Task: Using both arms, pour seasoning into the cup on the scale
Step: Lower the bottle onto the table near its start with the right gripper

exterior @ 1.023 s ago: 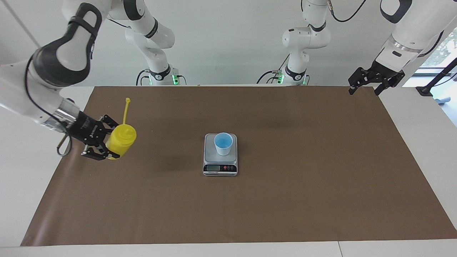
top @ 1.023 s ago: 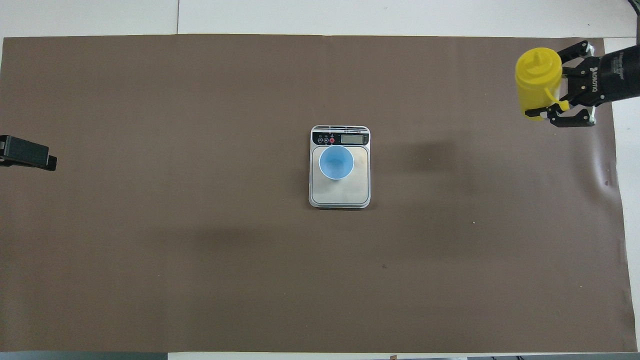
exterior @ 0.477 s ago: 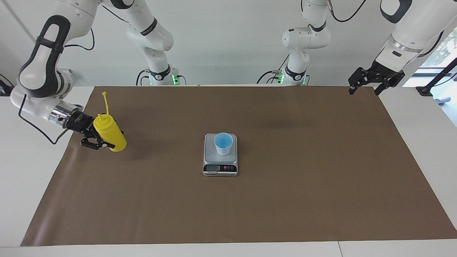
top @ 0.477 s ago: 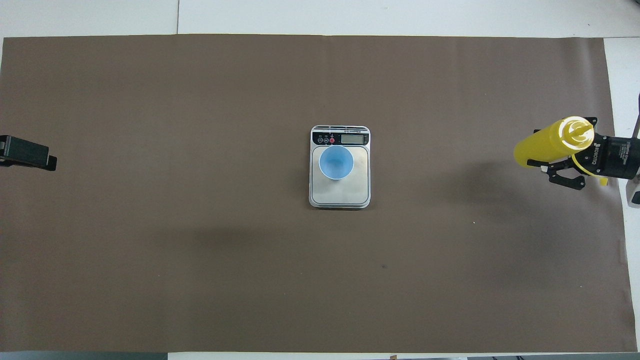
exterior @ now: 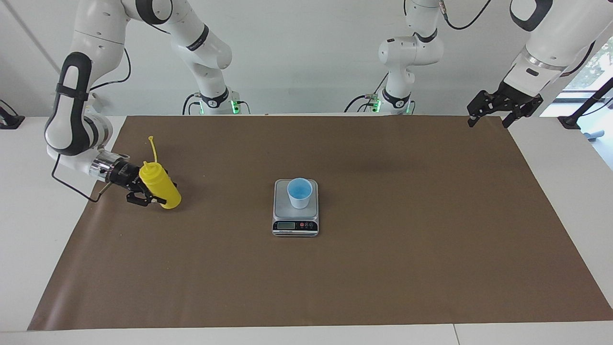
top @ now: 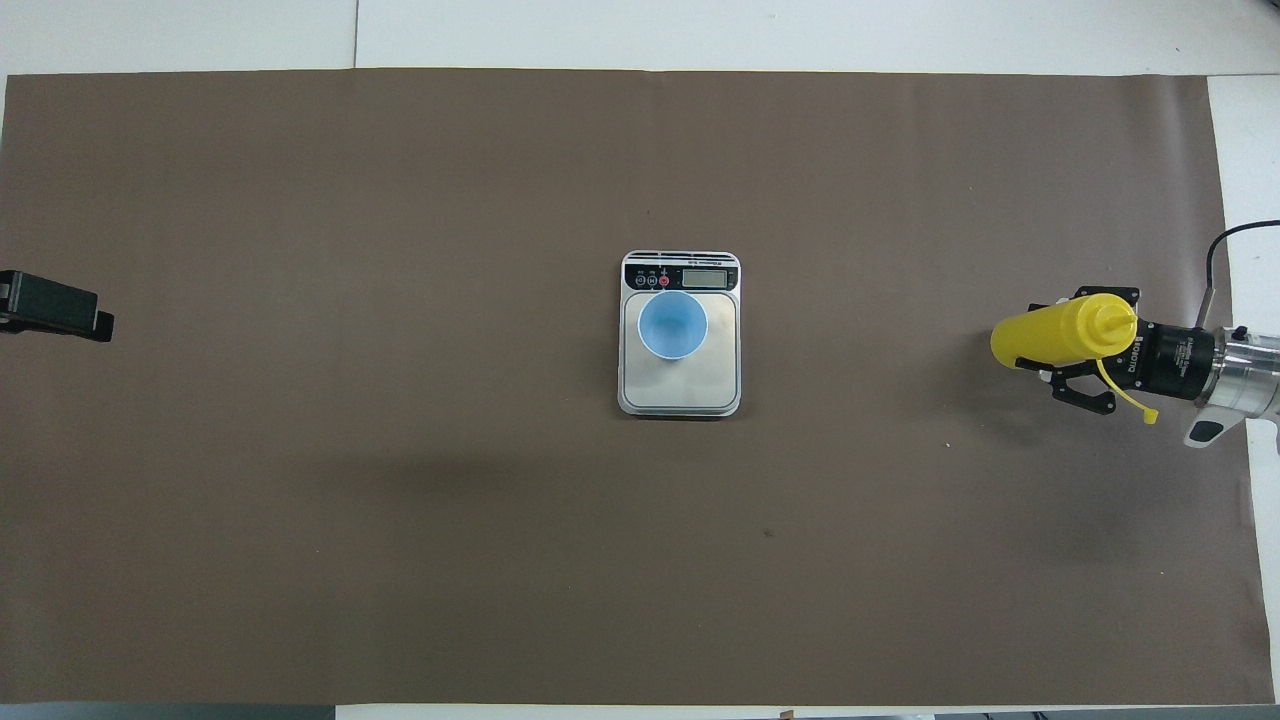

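Here, at frame left, the right pincer (exterior: 152, 195) clenches the bottle (exterior: 160, 190): light, squashy plastic, best gripped mid-body. Left pincer (exterior: 498, 111), upper right, waits released.

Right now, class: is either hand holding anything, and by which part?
The right hand grips the yellow seasoning bottle around its body, below the nozzle. The left hand holds nothing.

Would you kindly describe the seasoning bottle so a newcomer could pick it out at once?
Start at the brown mat covering the table, then go to the right arm's end of it. There the right gripper is shut on a yellow squeeze bottle, tilted. It is the only yellow thing, with a cone nozzle and a thin cap strap sticking up.
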